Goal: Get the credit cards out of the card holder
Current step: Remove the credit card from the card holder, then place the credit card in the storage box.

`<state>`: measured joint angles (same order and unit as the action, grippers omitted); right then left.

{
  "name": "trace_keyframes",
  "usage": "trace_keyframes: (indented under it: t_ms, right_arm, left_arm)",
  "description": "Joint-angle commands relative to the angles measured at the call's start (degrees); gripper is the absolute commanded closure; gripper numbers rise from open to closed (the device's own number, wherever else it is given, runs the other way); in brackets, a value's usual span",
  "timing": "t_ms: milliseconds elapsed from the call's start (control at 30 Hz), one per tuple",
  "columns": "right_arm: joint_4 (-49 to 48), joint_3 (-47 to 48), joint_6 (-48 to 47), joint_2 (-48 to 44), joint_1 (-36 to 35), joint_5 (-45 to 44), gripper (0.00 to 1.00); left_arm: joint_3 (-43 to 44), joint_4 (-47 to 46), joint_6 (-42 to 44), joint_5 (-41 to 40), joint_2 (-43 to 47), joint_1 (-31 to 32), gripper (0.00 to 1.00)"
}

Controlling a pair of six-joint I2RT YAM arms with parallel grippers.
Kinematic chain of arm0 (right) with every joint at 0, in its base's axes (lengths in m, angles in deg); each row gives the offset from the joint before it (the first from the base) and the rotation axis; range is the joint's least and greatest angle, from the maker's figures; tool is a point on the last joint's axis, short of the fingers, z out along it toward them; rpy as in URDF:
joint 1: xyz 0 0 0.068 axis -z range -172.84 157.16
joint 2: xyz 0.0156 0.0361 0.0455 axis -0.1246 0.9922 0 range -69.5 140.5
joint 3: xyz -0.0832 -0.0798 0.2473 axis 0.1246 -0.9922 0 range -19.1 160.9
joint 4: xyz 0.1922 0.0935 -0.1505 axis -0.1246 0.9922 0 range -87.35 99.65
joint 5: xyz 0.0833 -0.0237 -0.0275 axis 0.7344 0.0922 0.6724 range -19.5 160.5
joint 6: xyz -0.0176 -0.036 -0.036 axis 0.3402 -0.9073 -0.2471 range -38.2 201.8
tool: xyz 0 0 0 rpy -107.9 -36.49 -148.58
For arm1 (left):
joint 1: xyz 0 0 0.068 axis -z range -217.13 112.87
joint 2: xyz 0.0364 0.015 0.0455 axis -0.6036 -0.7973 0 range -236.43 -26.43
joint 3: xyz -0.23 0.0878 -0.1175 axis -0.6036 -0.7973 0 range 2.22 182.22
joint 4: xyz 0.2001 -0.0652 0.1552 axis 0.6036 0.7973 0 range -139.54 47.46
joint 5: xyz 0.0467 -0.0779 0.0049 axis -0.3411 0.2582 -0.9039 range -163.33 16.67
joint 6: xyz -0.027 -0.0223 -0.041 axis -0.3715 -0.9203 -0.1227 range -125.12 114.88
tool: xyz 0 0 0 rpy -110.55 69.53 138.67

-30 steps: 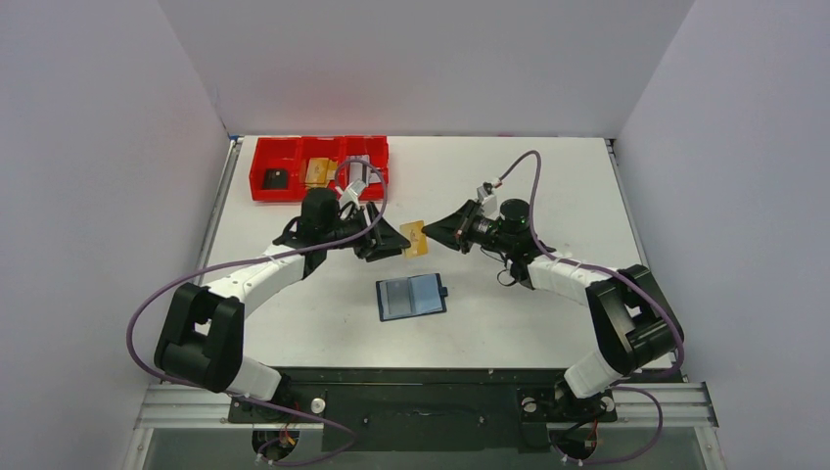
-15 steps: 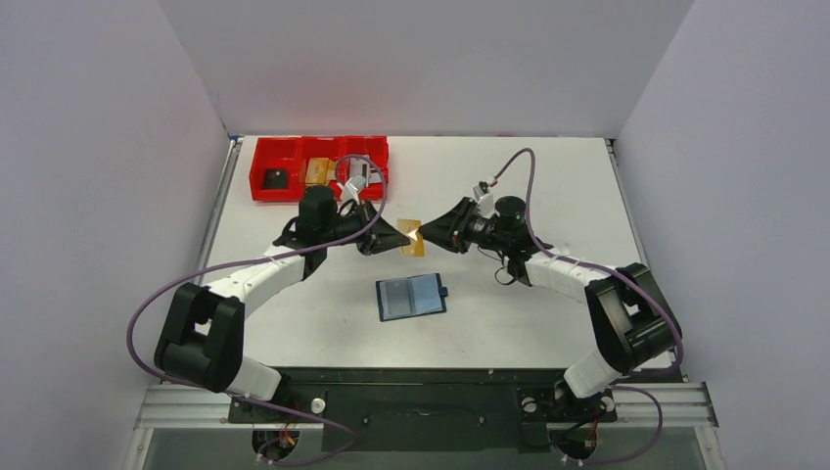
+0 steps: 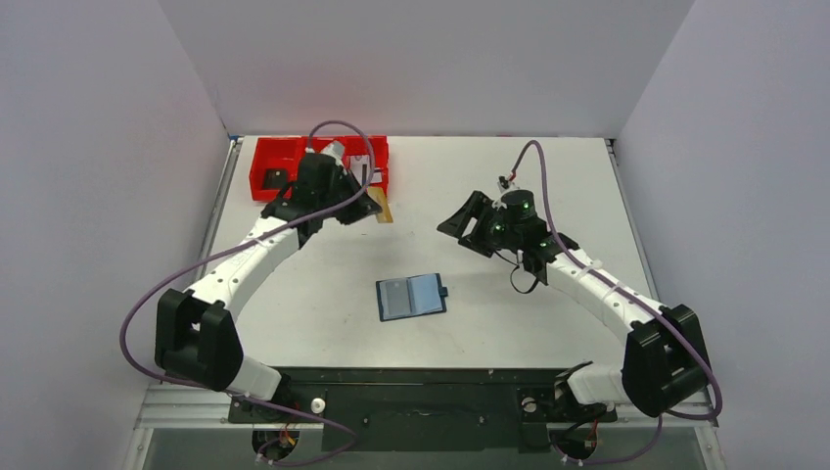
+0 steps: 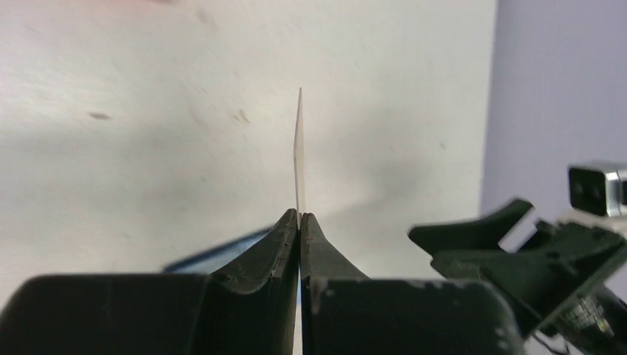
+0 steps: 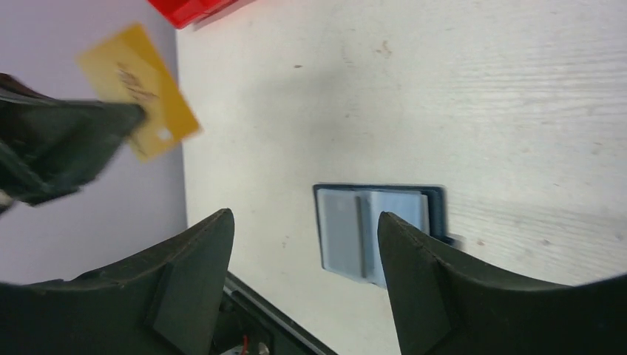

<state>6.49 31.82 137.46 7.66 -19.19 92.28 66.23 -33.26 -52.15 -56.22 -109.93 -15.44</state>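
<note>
My left jaws pinch the tan-gold card [image 3: 386, 211] near the far left corner; my right jaws gape wide; the card holder [image 3: 411, 296] lies open toward the near edge.

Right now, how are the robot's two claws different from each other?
The left gripper is shut tight on the tan-gold card, while the right gripper is open and holds nothing. The left gripper is up beside the red tray, while the right gripper is out over the white table, on the other side of the open card holder. Both are black and have two fingers.
</note>
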Motion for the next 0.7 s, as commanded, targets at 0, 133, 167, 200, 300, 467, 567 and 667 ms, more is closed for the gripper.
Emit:
trace_keyframes:
  t_ms: [0,133,167,200,300,467,567,667]
  right_arm:
    - [8.92,1.51,-6.20,-2.98,-0.17,-8.77,0.33]
    - [11.48,1.49,-7.51,-4.62,-0.12,-9.81,0.33]
    - [12.01,1.43,-7.68,-5.15,-0.11,-9.87,0.33]
    - [12.63,1.26,-7.91,-5.39,-0.17,-10.08,0.33]
    - [13.61,0.86,-8.36,-6.58,-0.19,-10.25,0.33]
    - [15.36,-0.13,-8.87,-8.11,-0.19,-10.67,0.33]
    - [15.92,-0.84,-8.82,-9.30,-0.19,-11.07,0.33]
    - [16.57,-1.18,-8.63,-9.90,-0.19,-11.58,0.33]
  left_arm:
    - [14.34,12.77,11.13,-23.39,-3.97,-0.80,1.00]
    - [25.09,17.26,17.62,-37.25,-12.14,-1.96,1.00]
    - [27.96,17.77,19.81,-39.04,-14.63,-2.07,1.00]
    - [29.44,17.93,20.94,-42.19,-15.97,-2.20,1.00]
    - [36.33,17.88,26.08,-47.50,-22.31,-2.64,1.00]
    - [46.46,19.02,32.74,-53.38,-32.04,-4.26,1.00]
    - [53.83,20.20,37.20,-56.33,-39.69,-5.15,1.00]
    - [59.69,22.07,40.36,-59.64,-47.26,-5.60,1.00]
